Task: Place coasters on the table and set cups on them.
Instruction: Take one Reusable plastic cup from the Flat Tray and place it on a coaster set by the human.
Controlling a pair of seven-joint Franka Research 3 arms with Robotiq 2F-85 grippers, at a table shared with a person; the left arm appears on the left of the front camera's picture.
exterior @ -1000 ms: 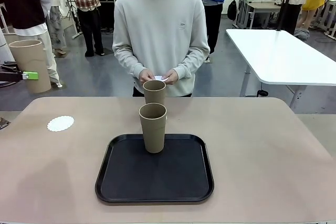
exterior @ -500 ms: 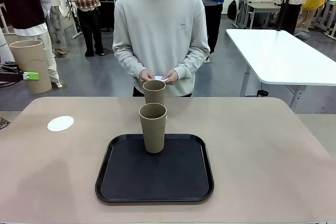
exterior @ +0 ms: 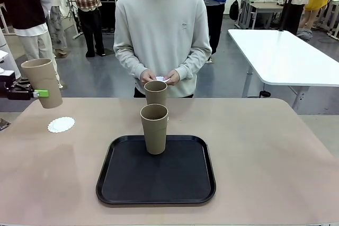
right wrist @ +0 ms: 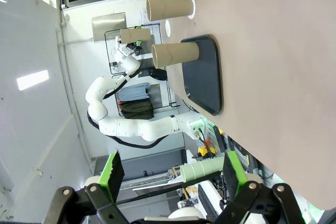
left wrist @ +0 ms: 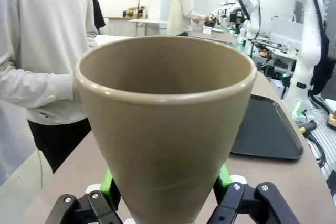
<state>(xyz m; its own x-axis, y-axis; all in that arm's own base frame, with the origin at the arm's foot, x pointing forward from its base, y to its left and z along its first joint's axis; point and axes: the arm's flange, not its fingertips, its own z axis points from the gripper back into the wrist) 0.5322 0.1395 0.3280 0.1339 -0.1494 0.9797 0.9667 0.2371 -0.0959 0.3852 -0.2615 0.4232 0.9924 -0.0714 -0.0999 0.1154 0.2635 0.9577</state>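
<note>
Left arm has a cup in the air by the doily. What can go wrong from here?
1. The tall tan tapered cup hangs tilted, with the left fingers clamped low on it. Set down like that, it may land on its base edge and topple.
2. The round white paper doily looks light and lies loose on the beige table. An off-centre touchdown could push or crease it.

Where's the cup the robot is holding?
In the front view, the tan cup is at the far left, tilted in the left gripper. It hangs in the air over the table edge, near the white lacy coaster.
</note>
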